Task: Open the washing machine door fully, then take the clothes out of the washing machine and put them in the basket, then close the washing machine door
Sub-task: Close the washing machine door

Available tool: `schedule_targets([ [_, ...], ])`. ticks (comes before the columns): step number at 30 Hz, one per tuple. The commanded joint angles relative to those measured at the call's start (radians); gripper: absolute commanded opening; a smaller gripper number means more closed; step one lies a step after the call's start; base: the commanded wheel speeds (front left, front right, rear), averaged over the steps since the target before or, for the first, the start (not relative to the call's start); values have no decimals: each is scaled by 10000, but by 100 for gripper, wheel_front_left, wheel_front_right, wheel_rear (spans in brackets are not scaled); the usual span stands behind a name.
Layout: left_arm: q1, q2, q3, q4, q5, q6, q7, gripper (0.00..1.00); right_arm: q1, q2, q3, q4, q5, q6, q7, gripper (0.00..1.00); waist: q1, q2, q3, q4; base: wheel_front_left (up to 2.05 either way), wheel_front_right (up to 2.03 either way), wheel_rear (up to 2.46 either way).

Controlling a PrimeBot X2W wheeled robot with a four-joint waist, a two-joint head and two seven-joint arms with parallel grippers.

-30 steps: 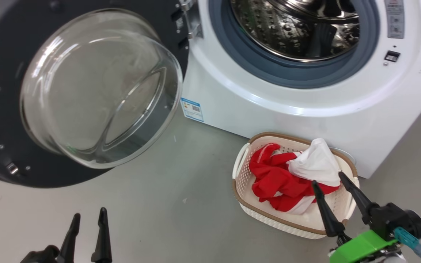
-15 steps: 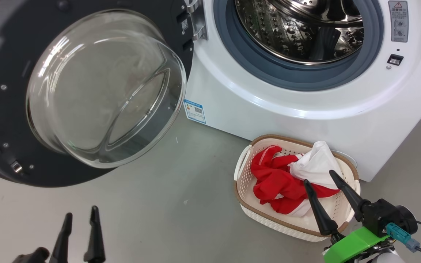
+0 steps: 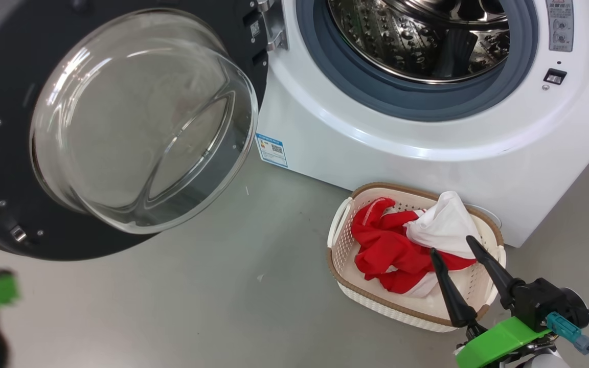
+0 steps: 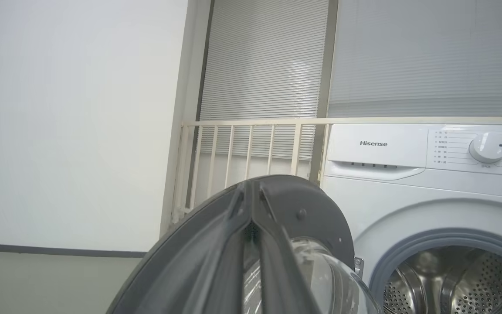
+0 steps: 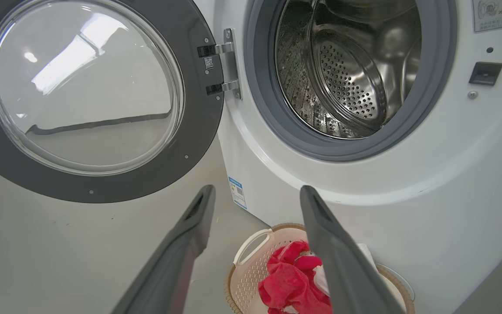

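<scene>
Two steps done: clothes (image 3: 394,250) in basket (image 3: 343,245). Left jaws together, right jaws apart; your next move: swing door (image 3: 69,240) shut.

A plain laundry corner — a white front-loading washing machine (image 4: 381,192) stands on a bare grey floor (image 3: 212,306), beside a blank white wall (image 4: 72,131) with a dark skirting band (image 4: 59,250). Closed slatted blinds (image 4: 268,65) and a cream railing (image 4: 242,144) are behind it — home or test room, hard to tell.
</scene>
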Motion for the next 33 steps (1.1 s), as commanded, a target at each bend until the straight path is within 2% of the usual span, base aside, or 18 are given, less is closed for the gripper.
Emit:
schedule_targets([
  [1, -781, 715, 585, -131, -361, -59, -36, 0, -9, 5, 138, -287, -32, 63, -65, 100, 0, 0, 72, -5, 0, 0, 0],
  [6, -2479, 2433, 1020, 1048, -1088, -64, -36, 0, 10, 55, 8, -368, -127, 63, -65, 100, 0, 0, 265, -16, 0, 0, 0],
  [9, -3682, 3379, 1253, 2271, -1431, -65, -36, 0, -58, 87, 16, -395, -205, 63, -65, 100, 0, 0, 467, -113, 0, 0, 0],
  [13, -4661, 3972, 1057, 3960, -2122, -65, -36, 0, -131, 91, -6, -400, -261, 63, -65, 100, 0, 0, 620, -168, 0, 0, 0],
  [16, -5411, 4373, 647, 5764, -3293, -66, 160, 0, -155, 96, -14, -398, -291, 63, -65, 100, 0, 0, 679, -192, 0, 0, 0],
  [19, -6100, 4805, 357, 7241, -4451, -66, 942, 0, -170, 110, -15, -402, -318, 63, -65, 100, 0, 0, 734, -222, 0, 0, 0],
  [23, -6732, 5261, 128, 8751, -5800, -66, 2631, 0, -195, 139, -16, -410, -357, 63, -65, 100, 0, 0, 843, -254, 0, 0, 0],
  [24, -6732, 5261, 128, 8751, -5800, -66, 2631, 0, -195, 139, -16, -410, -357, 63, -65, 100, 0, 0, 843, -254, 0, 0, 0],
  [28, -6976, 5533, -261, 9691, -6676, -66, 4480, 0, -223, 144, -15, -406, -390, 63, -65, 100, 0, 0, 964, -267, 0, 0, 0],
  [33, -7001, 5614, -650, 10314, -7357, -66, 6203, 0, -246, 129, -20, -404, -449, 63, -65, 100, 0, 0, 1125, -244, 0, 0, 0],
])
